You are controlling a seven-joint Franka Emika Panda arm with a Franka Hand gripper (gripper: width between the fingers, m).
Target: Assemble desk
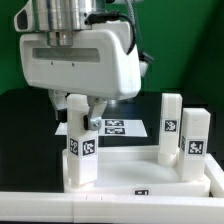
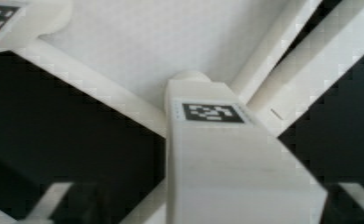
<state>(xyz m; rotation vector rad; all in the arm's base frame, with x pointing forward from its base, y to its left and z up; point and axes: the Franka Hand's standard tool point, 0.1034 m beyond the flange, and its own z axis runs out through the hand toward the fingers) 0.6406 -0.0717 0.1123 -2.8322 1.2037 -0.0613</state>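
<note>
- Exterior view's left: gripper [image 1: 82,112] reaches down from the big white wrist housing, fingers [image 1: 95,108] partly open around the top of a white square-section leg [image 1: 79,140]. The fingers are opening, not gripping it.
- Leg between the open fingers stands upright, tag facing the camera on its lower half, foot at the left near corner of the tabletop [image 1: 130,172]. Whether it is seated in the corner socket cannot be told; the rim hides the base.
- Tabletop: white, rimmed, lying flat on the black table [image 1: 25,120], a small tag on its front rim.
- Centre, behind the tabletop: marker board [image 1: 118,127] flat on the table, several tags showing, partly hidden by the leg between the fingers.
- Exterior view's right: two more legs upright at the right end of the tabletop. Far right leg [image 1: 171,122] stands further back; near right leg [image 1: 194,142] stands just beside it and closer to the camera. Each has a tag on its face.
- Along the front edge: long white bar [image 1: 60,208] lying across the foreground.
- Wrist view: leg [image 2: 223,150] fills the middle, tag near its upper end, dark finger [image 2: 28,200] at the side, tabletop [image 2: 126,50] rim and floor beyond it.
</note>
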